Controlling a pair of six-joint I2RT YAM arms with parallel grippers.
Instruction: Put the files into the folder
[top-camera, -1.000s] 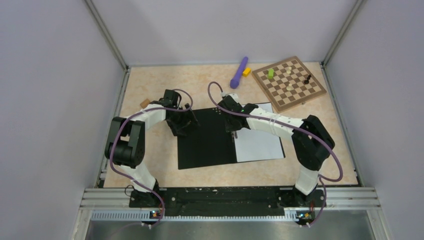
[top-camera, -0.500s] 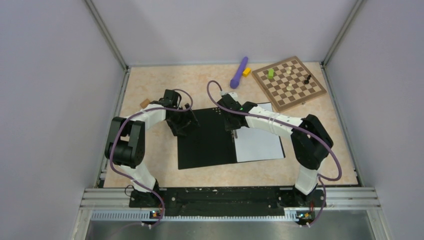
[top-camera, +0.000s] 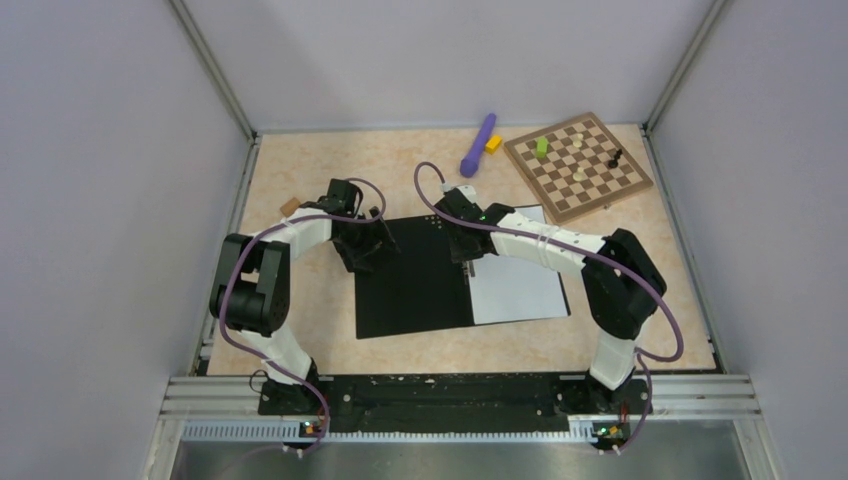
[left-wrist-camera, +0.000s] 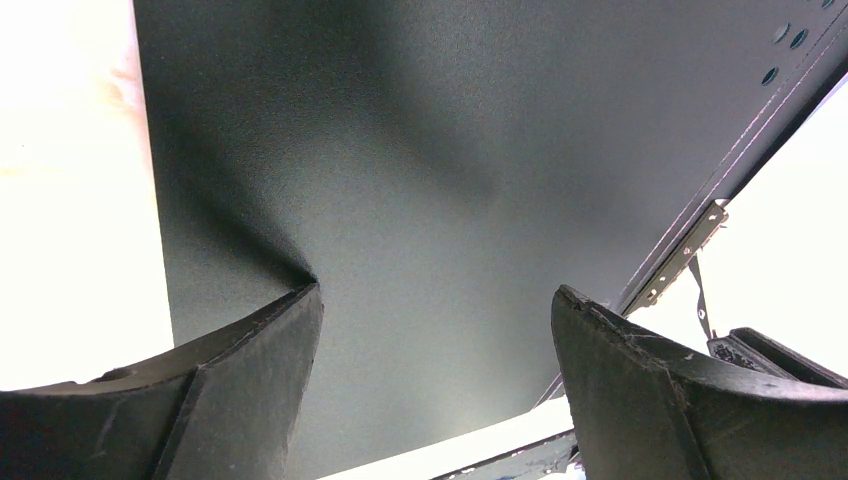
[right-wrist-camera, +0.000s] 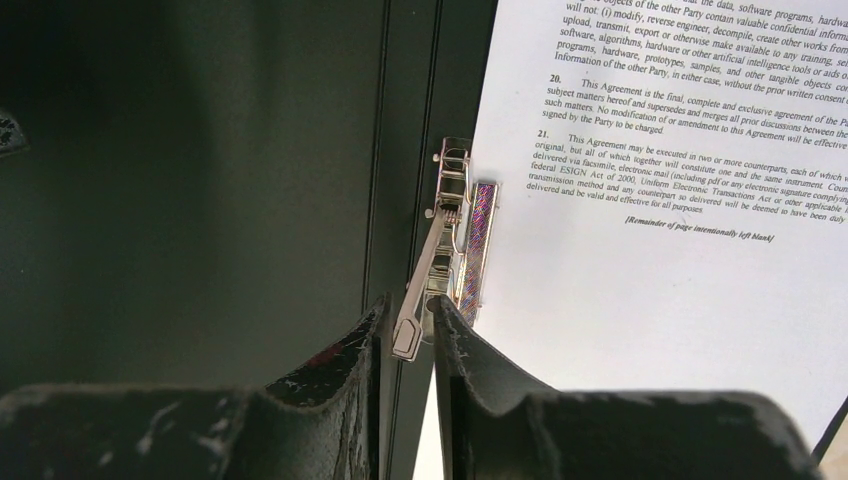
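One folder (top-camera: 415, 275), files (top-camera: 515, 285) inside; right fingers (right-wrist-camera: 330, 375) part open around clip (right-wrist-camera: 425, 275).

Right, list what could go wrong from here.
1. The right hand has only the tip of the clamp lever between its part-open fingers; it may slip off, and the lever could snap back.
2. The files lie with an edge at the clamp lever; moving it could drag or crease them.
3. The left hand is open over the folder, gripping nothing, so the folder might shift.
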